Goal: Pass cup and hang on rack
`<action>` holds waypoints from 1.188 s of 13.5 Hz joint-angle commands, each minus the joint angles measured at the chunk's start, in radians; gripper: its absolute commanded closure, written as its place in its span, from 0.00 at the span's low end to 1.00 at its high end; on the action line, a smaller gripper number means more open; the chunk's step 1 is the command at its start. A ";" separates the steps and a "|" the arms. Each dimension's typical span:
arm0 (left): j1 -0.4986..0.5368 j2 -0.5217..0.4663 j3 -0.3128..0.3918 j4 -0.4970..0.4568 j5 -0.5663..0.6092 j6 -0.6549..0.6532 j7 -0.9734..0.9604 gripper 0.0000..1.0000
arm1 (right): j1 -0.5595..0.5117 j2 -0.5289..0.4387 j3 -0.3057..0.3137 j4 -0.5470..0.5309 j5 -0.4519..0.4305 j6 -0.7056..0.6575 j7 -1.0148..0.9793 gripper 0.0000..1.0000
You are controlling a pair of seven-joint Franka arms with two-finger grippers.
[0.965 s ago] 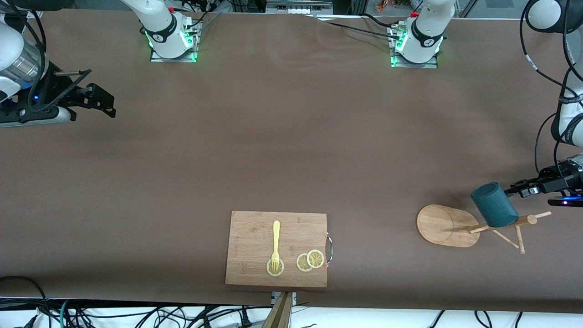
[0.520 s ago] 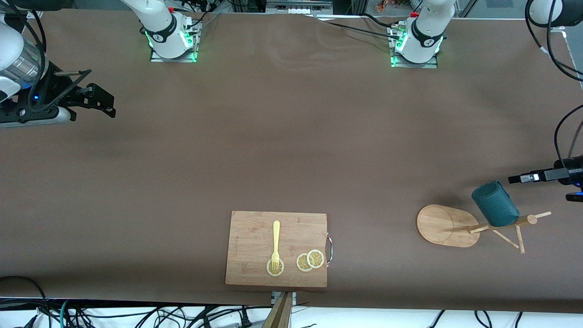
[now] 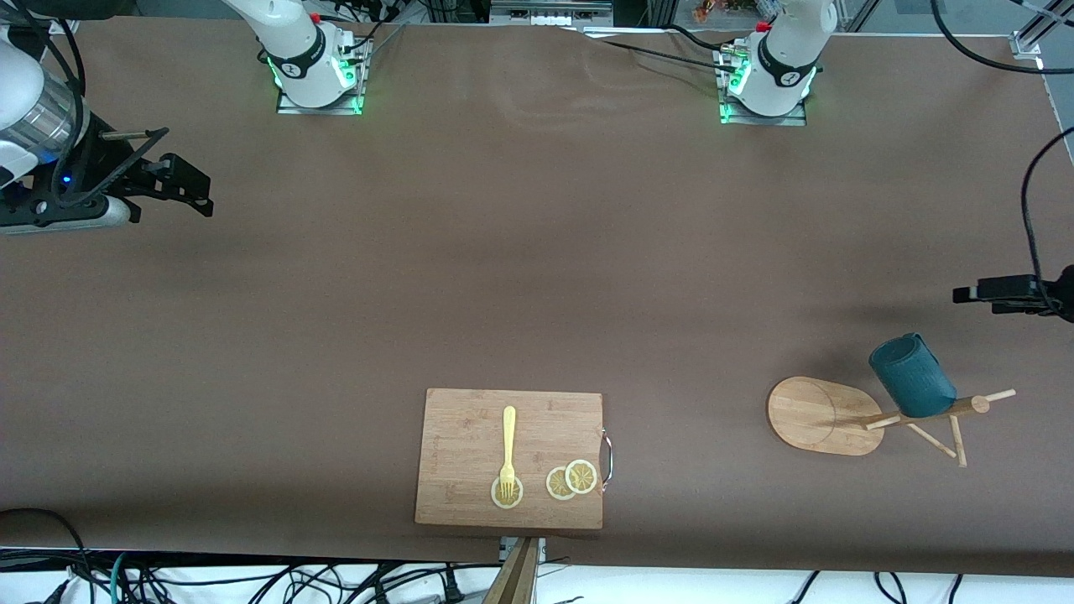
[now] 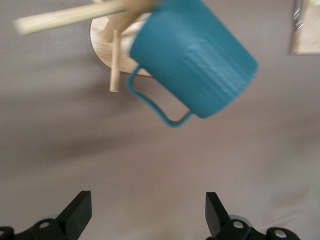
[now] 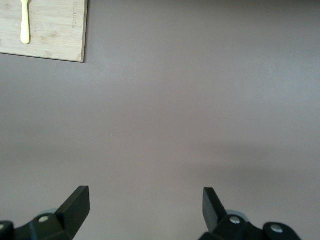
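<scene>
1. Front view: the rack stands at the left arm's end of the table, near the front camera's edge. From this high camera its oval base shows whole and its post appears as a long line running from the base toward the left arm's end, with thin pegs branching off it
2. Front view: the cup hangs on the rack, tilted. Its long axis slants, the closed bottom pointing up and toward the right arm's end, the mouth down against the post
3. Front view: the left gripper hovers at the view's edge over bare table, apart from the cup, holding nothing. The right gripper waits over the table at the right arm's end, fingers spread, empty
4. Front view: a cutting board lies near the front edge, toward the right arm's end from the rack. On it lie a yellow fork, tines toward the camera on a lemon slice, and two overlapping slices beside it
5. Left wrist view: the cup rests on the rack by its body, its loop handle free, ribbed side showing. The left gripper has its fingers wide apart with nothing between them
6. Right wrist view: the right gripper is spread wide over bare table, empty, with a corner of the cutting board and the fork's handle in sight
</scene>
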 commanded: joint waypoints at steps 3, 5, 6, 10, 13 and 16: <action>-0.250 -0.079 0.013 -0.031 0.223 0.023 -0.160 0.00 | 0.000 0.008 0.003 0.024 0.000 -0.018 -0.004 0.00; -0.313 -0.122 0.015 -0.036 0.248 0.020 -0.213 0.00 | 0.000 0.008 0.003 0.024 0.000 -0.018 -0.004 0.00; -0.313 -0.149 0.015 -0.050 0.248 0.017 -0.229 0.00 | 0.000 0.008 0.003 0.024 0.000 -0.018 -0.004 0.00; -0.340 -0.302 0.007 -0.195 0.251 0.061 -0.295 0.00 | -0.002 0.008 0.003 0.024 0.000 -0.020 -0.004 0.00; -0.336 -0.419 0.008 -0.330 0.239 0.210 -0.301 0.00 | -0.002 0.008 0.003 0.024 0.000 -0.020 -0.005 0.00; -0.365 -0.461 0.008 -0.344 0.242 0.194 -0.421 0.00 | -0.002 0.008 0.003 0.024 0.000 -0.020 -0.005 0.00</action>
